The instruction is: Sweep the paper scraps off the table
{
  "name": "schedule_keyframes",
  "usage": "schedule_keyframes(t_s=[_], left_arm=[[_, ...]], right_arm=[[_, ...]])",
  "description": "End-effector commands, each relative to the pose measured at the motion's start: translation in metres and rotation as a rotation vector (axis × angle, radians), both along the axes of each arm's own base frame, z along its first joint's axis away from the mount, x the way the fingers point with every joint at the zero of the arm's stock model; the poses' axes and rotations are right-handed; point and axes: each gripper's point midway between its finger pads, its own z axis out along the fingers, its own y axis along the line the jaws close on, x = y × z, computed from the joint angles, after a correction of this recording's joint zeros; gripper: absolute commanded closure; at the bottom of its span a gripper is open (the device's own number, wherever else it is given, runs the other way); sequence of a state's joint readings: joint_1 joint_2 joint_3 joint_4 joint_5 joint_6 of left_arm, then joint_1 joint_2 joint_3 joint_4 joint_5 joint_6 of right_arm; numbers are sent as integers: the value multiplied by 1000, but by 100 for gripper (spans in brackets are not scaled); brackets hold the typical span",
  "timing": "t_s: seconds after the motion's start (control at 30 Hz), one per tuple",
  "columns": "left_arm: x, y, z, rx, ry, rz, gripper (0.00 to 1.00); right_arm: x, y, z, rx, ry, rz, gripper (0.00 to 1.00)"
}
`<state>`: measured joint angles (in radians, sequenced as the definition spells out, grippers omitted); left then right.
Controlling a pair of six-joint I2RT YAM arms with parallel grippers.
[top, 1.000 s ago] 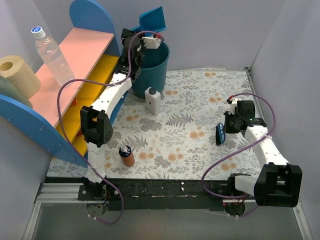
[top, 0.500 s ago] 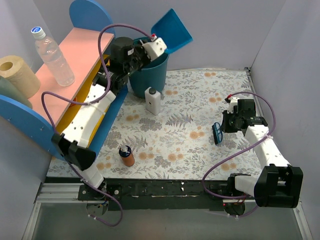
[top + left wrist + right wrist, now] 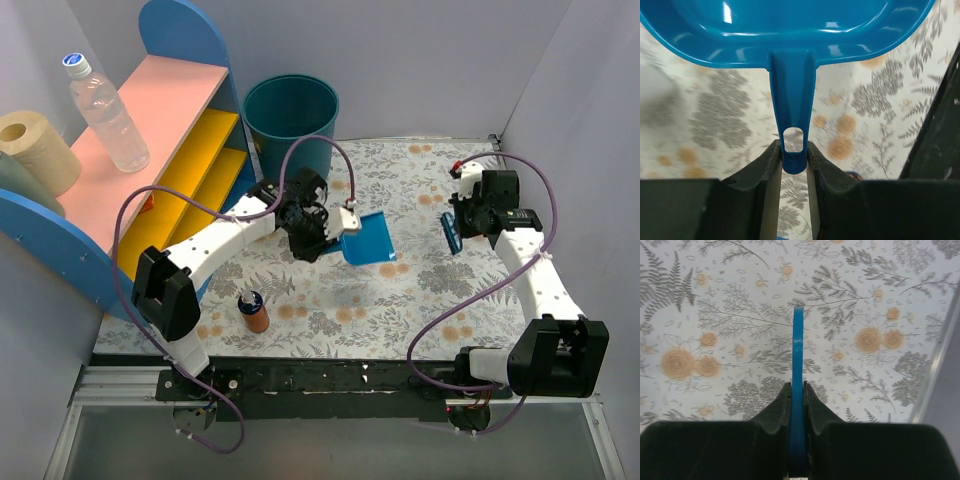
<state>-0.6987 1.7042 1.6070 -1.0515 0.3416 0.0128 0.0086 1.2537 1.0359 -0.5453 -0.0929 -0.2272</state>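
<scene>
No paper scraps show in any view. My left gripper point(image 3: 343, 226) is shut on the handle of a blue dustpan point(image 3: 366, 239), which hangs over the middle of the leaf-printed table point(image 3: 420, 290). In the left wrist view the dustpan point(image 3: 790, 30) fills the top, and its handle sits between my left gripper's point(image 3: 793, 159) fingers. My right gripper point(image 3: 464, 222) is shut on a blue hand brush point(image 3: 451, 233) near the table's right side. The right wrist view shows the brush point(image 3: 798, 350) edge-on, clamped in my right gripper point(image 3: 798, 390) above bare tabletop.
A teal bin point(image 3: 290, 110) stands at the back of the table. The pink-and-yellow shelf unit point(image 3: 175, 150) on the left carries a water bottle point(image 3: 100, 100) and a paper roll point(image 3: 35, 150). A small brown bottle point(image 3: 255, 312) stands near the front left.
My left arm has swung the dustpan from over the bin down to above the table's middle. My right arm has carried the brush a little farther back and right.
</scene>
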Motion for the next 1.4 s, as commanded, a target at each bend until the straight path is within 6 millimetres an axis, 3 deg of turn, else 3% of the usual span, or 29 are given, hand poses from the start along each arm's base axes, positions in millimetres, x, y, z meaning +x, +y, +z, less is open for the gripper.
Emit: schedule_keyframes(t_s=[0.0, 0.03, 0.1, 0.13, 0.27, 0.4, 0.57, 0.73, 0.87, 0.93, 1.1, 1.2, 1.23, 1.3, 1.33, 1.37], left_arm=[[-27, 21, -36, 105, 51, -30, 100], [-29, 21, -42, 111, 49, -34, 100], [-31, 21, -62, 122, 56, -28, 100], [-33, 18, -68, 127, 61, -34, 100], [-35, 15, -102, 173, 117, 15, 100], [-35, 24, -127, 226, 127, 49, 100], [-38, 32, -147, 268, 143, 70, 100], [-39, 33, -151, 267, 148, 94, 98], [-41, 34, -148, 264, 151, 94, 93], [-43, 36, -148, 261, 151, 90, 92], [-45, 39, -146, 271, 152, 90, 90], [-46, 40, -142, 269, 151, 84, 85], [-46, 39, -135, 257, 142, 76, 80], [-48, 39, -128, 252, 141, 57, 67], [-48, 39, -121, 242, 126, 49, 64], [-47, 38, -115, 233, 122, 49, 62]], right_arm=[[28, -27, 23, -266, -118, 75, 99], [29, -38, 21, -353, -116, 65, 99], [42, -39, 24, -531, -173, 142, 99], [38, -46, 11, -616, -150, 152, 99], [51, -34, 8, -802, -203, 277, 99], [52, -27, -5, -809, -174, 317, 99], [31, -6, -31, -803, -122, 430, 99], [-4, 14, -61, -678, -27, 511, 99], [-20, 19, -73, -626, 19, 529, 96], [-25, 22, -76, -599, 36, 541, 84], [-36, 32, -78, -518, 61, 554, 70], [-46, 40, -75, -452, 94, 571, 57], [-62, 42, -78, -416, 166, 598, 45], [-60, 53, -54, -348, 176, 584, 32], [-79, 65, -52, -255, 245, 615, 19], [-83, 72, -42, -212, 254, 633, 9]])
